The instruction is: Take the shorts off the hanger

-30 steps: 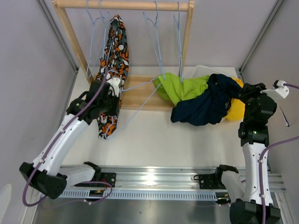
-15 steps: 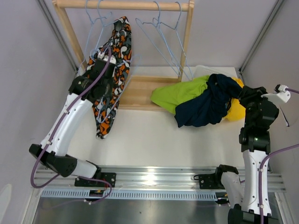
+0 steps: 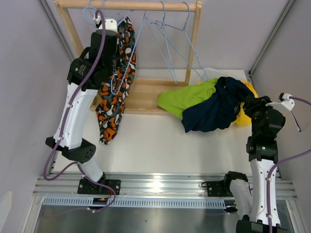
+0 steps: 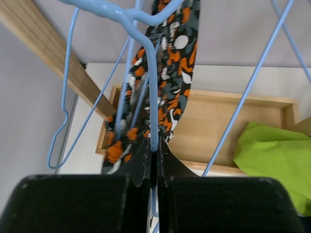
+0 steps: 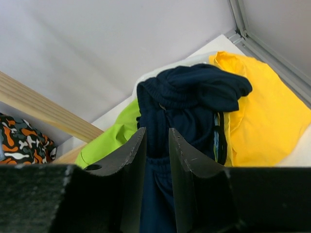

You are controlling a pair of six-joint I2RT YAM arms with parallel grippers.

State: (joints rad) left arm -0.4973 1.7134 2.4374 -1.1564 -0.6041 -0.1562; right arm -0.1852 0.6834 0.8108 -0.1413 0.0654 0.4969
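Left gripper (image 4: 153, 145) is seen clamped shut on the wire of a blue hanger (image 4: 153, 87), just below its twisted neck. The left arm is raised high by the far-left corner of the table (image 3: 155, 145), close under the rail (image 3: 146, 6) of the wooden rack. Patterned shorts (image 3: 114, 97) in orange, black and white are draped on that hanger and hang down in front of the left end of the rack's base (image 3: 143, 97). Whether the hook sits on the rail cannot be told. Two bare hangers (image 3: 170, 48) are noted on the rail further right, tilted. The other shorts lie heaped toward the right edge, near the far-right corner: lime green shorts (image 3: 187, 99) spread leftward and overlapping the right end of the base, navy shorts (image 3: 214, 109) on top in the middle, yellow shorts (image 3: 248, 114) nearest the right edge and partly covered by the navy. Right gripper (image 5: 156, 141) is held just beside this heap at the right edge, fingers parted by a narrow gap, nothing between them.
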